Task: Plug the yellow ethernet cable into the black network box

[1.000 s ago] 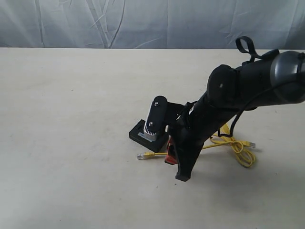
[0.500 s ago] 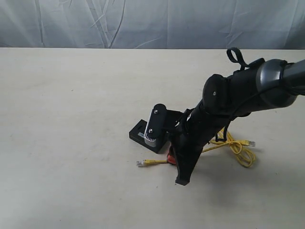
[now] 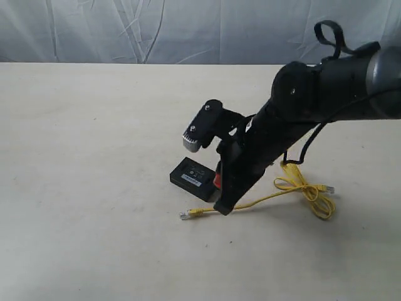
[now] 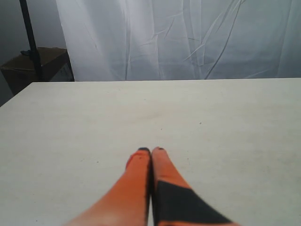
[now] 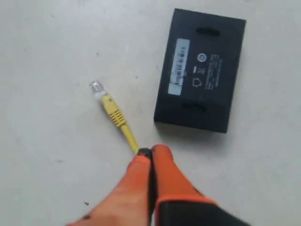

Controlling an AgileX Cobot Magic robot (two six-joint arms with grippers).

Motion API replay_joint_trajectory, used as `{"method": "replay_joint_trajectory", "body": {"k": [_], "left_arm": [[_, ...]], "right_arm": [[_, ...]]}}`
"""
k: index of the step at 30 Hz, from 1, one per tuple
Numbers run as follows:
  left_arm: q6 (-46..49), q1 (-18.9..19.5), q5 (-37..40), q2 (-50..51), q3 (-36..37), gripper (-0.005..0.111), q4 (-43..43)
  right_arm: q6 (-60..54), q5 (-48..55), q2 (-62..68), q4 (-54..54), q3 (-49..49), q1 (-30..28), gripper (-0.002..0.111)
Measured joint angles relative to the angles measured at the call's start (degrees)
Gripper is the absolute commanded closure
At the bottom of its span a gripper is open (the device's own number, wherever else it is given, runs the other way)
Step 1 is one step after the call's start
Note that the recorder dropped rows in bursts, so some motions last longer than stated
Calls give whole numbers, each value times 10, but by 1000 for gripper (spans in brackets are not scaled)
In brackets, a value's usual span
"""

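Yellow cord is not held. In the exterior view the right gripper, spread low over the table a second ago, has closed and risen slightly. The yellow ethernet cable lies on the table beneath its tip, plug end to the left and tied loop to the right. The black network box now shows uncovered just behind.

In the left wrist view, the left gripper is pressed shut on nothing above bare tabletop.

In the right wrist view, the orange fingers are shut above the cable just behind its clear plug, which lies near the box without touching it. The cable is still to be grasped; the plug must then be lined up with a port that no view shows.
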Motion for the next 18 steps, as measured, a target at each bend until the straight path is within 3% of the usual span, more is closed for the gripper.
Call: {"method": "replay_joint_trajectory", "body": {"k": [4, 8, 18], "left_arm": [[0, 0, 0, 0, 0, 107, 0], [0, 0, 0, 0, 0, 107, 0], [0, 0, 0, 0, 0, 107, 0]], "right_arm": [[76, -13, -1, -42, -11, 0, 108], [178, -122, 34, -63, -12, 0, 108], [277, -227, 101, -101, -12, 0, 109]]}}
